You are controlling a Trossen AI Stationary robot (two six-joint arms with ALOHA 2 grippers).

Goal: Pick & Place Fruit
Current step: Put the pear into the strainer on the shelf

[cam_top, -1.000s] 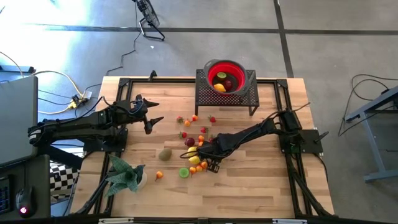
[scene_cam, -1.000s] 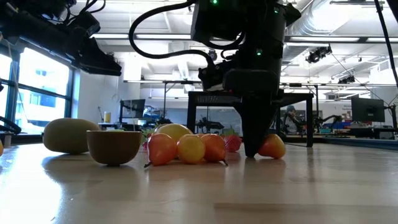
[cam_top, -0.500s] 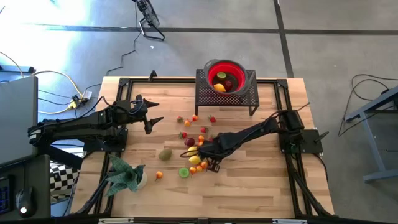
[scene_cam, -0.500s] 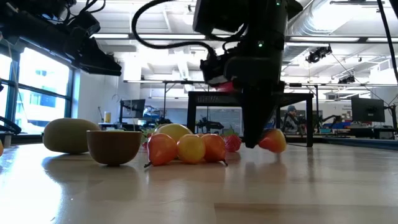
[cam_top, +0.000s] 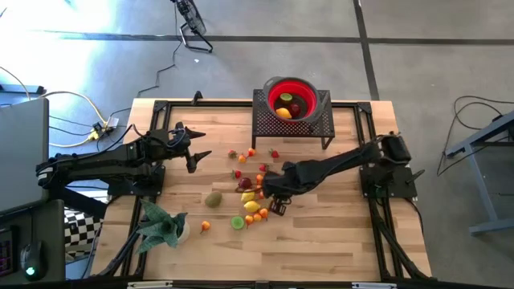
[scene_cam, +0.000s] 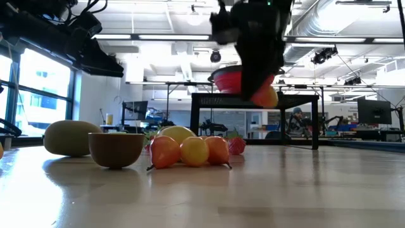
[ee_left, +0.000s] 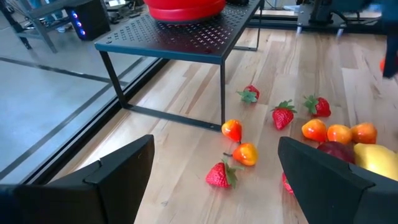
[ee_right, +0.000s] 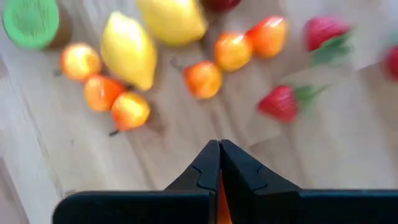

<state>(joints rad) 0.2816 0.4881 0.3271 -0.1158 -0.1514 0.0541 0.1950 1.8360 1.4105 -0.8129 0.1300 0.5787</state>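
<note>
At the left of the high view your left gripper [cam_top: 195,152] hangs with jaws wide and nothing between them. At centre, the small plastic toy fruits [cam_top: 250,196] lie scattered on the pale wooden table [cam_top: 321,241]. Just right, your right gripper [cam_top: 279,205] pinches 1 small orange fruit [scene_cam: 265,97], lifted above the table.

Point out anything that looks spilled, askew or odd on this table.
Nothing looks damaged or odd. The loose fruit lies scattered mid-table, apart from the red bowl on its rack. The leafy plant lies flat near the front left edge.
</note>
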